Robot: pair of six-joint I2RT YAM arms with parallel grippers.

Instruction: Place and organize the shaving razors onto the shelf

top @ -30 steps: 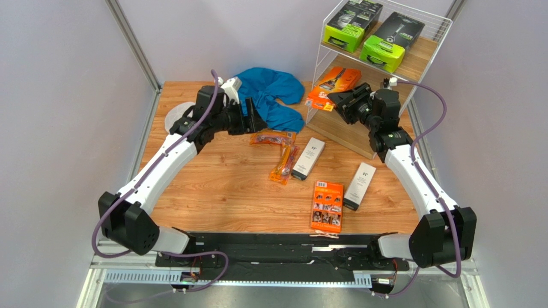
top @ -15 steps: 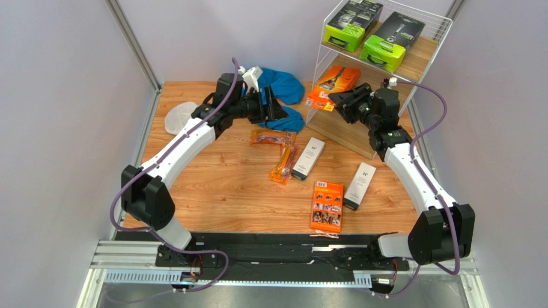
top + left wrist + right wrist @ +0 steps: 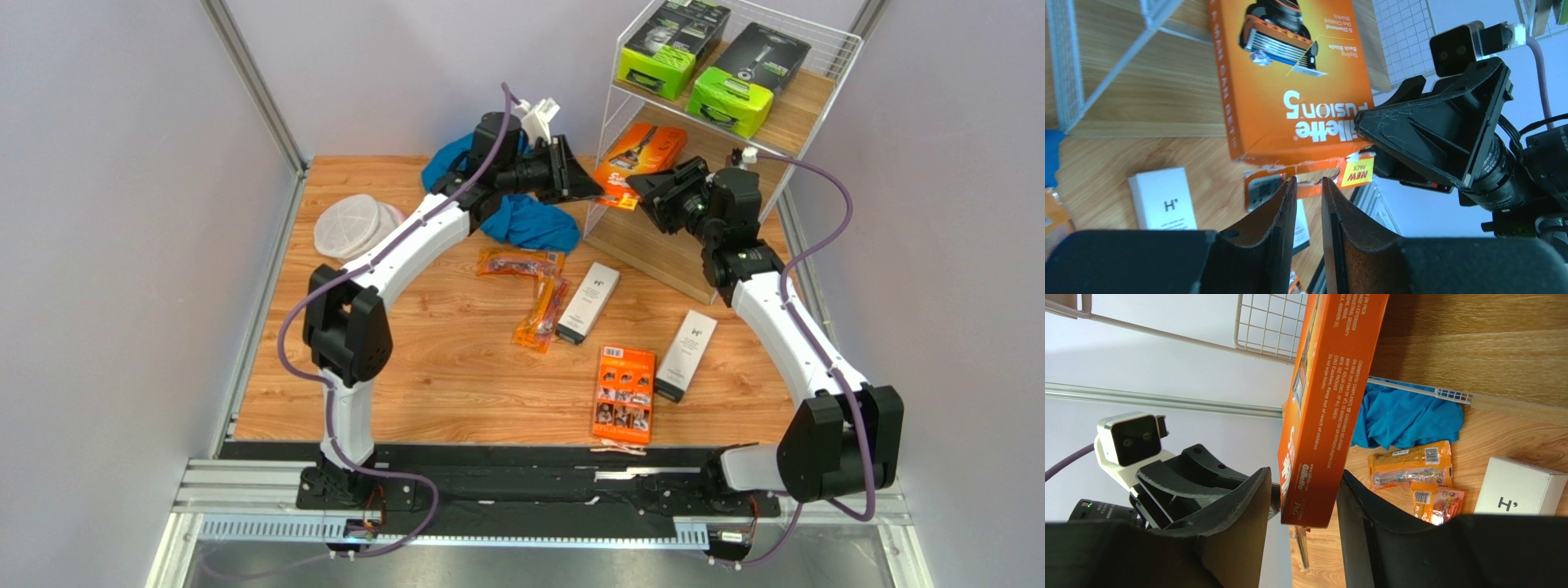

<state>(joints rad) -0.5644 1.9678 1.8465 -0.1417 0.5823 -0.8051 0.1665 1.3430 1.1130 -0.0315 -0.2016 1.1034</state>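
The step in hand looks like seating the orange carton (image 3: 644, 153) on the lower board of the shelf (image 3: 803, 113). The carton has its printed face up. Its left end pokes out past the wire frame over the desk (image 3: 417, 355).

The right hand (image 3: 1304, 471) has its fingers set wide on either side of that overhanging end. One finger touches the carton and the other seems to show a sliver of gap, so I cannot tell whether it is really clamping. The left hand (image 3: 1309, 180) is narrowed almost to a slit and holds nothing. It points at the same end from the left, just short of it.

To do this well, I judge the narrowed left hand is best used as a blunt pusher. It should press squarely on the end wall so the carton moves right without pivoting. If the right hand does have hold of the carton, it should see it seated on the board before letting go. Then it should draw back towards the near side before the wire frame traps its fingers. The two hands are just beside each other, so only one should move at a time.

The carton is bright orange, with a razor-head picture and white lettering. It has a yellow tag at one corner. The end facing the left hand is crumpled and torn, so it may buckle under a hard push.
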